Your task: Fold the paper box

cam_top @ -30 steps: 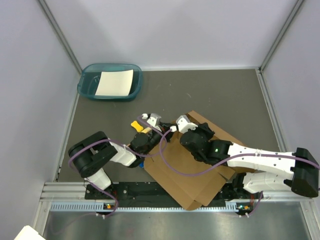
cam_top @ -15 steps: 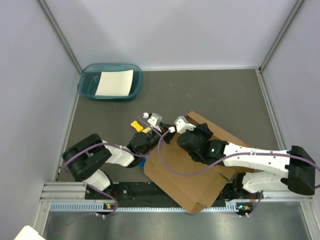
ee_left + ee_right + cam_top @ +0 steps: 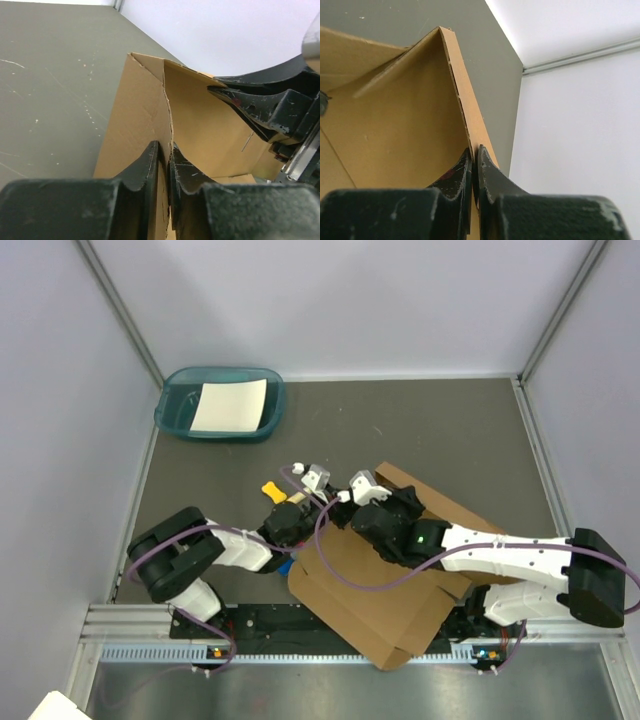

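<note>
On paper box (image 3: 372,592), left hand (image 3: 164,151) shifted.

READABLE TEXT: none | LABELS/BRANDS: none legible | NUMBERS/SIGNS: none legible | paper box (image 3: 380,590): no print readable in any view

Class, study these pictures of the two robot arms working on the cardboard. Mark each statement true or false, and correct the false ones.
1. The white paper sheet lies inside the teal tray. True.
2. The paper box is folded into a closed cube. False: it is mostly an open sheet on the table, with a panel raised near the arms.
3. The right arm's fingers pinch an edge of the cardboard. True.
4. The left arm's fingers hang over the tray. False: they are at the box, with cardboard between them.
</note>
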You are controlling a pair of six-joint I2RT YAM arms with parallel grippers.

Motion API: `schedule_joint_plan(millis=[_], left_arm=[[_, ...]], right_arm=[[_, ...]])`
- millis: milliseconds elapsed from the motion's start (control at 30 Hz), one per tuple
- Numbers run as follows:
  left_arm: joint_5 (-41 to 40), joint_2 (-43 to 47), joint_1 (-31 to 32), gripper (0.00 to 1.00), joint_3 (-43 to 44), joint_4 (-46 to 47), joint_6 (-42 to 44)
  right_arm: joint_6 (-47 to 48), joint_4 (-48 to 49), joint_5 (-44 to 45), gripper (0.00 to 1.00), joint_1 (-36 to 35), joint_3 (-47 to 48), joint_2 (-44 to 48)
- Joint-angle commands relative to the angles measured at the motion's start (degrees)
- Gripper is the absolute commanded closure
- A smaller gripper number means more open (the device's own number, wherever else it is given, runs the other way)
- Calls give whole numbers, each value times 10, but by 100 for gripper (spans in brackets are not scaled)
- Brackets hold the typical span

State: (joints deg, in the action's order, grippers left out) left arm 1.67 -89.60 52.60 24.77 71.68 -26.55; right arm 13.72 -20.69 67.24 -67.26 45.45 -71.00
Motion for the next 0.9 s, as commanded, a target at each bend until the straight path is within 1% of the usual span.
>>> schedule_joint_plan(millis=[0, 100, 133, 233, 467, 567, 667, 700, 867], left_arm=[[113, -28, 43, 80, 41, 55, -30], [89, -33, 43, 71, 25, 81, -36], [84, -28, 43, 67, 19, 84, -32], [62, 6, 42, 63, 0, 59, -4], [-11, 110, 39, 62, -27, -60, 70], [-55, 133, 37, 62, -47, -69, 90], [-70, 153, 36, 62, -62, -74, 113], [-89, 159, 35, 62, -67, -78, 120], [-149, 201, 30, 63, -107, -74, 134]], right_arm=[[-57, -24, -82, 100, -1, -23, -13], [-55, -24, -81, 100, -1, -22, -10], [-55, -24, -80, 100, -1, -23, -7], [-53, -23, -79, 100, -1, -25, 0], [-55, -24, -80, 100, -1, -24, 2], [-55, -23, -81, 100, -1, -24, 2], [-55, -23, -83, 100, -1, -24, 0], [-55, -23, -84, 100, -1, -23, -1], [-55, -22, -86, 100, -1, -25, 1]])
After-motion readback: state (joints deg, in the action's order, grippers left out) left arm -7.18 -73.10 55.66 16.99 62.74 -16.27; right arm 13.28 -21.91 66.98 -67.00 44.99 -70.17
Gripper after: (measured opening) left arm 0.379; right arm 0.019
